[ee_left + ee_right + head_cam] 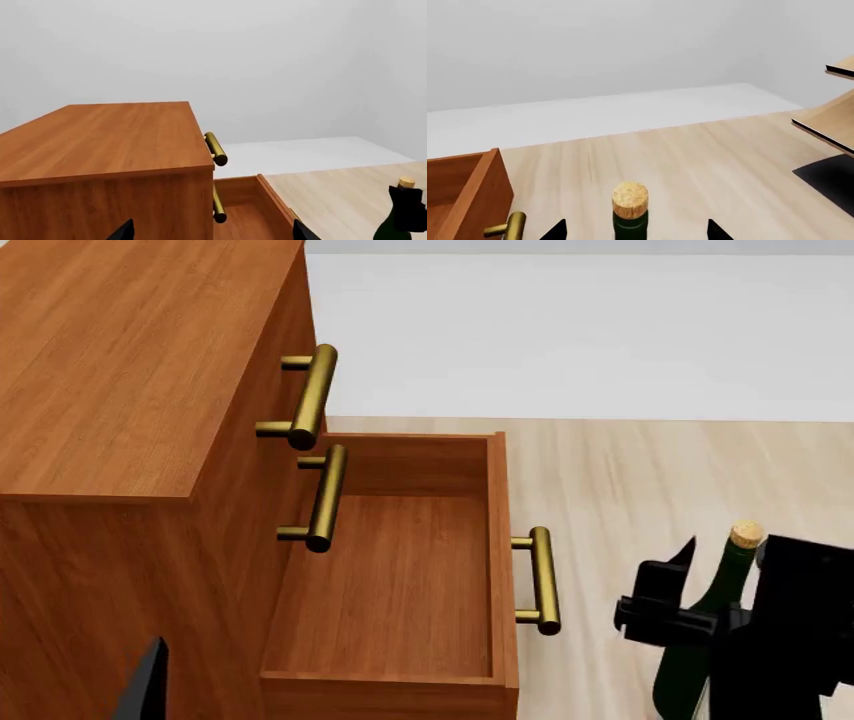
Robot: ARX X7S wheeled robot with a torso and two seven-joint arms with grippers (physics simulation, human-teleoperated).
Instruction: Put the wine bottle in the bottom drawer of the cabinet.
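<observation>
The wine bottle (714, 625) stands upright, dark green with a tan cork, to the right of the open bottom drawer (400, 580). My right gripper (670, 616) is around it. In the right wrist view the cork and neck (630, 205) rise between my right gripper's (635, 231) two spread fingertips, which are not closed on the wider body below. The bottom drawer is pulled far out of the cabinet (120, 370) and its brass handle (539, 580) faces the bottle. My left gripper (212, 235) is open and empty beside the cabinet's top corner.
The two upper drawers are shut, and their brass handles (315, 395) stick out above the open drawer. A pale wood rack with a black base (827, 135) stands to the right on the light wood floor (641, 480). A white wall is behind.
</observation>
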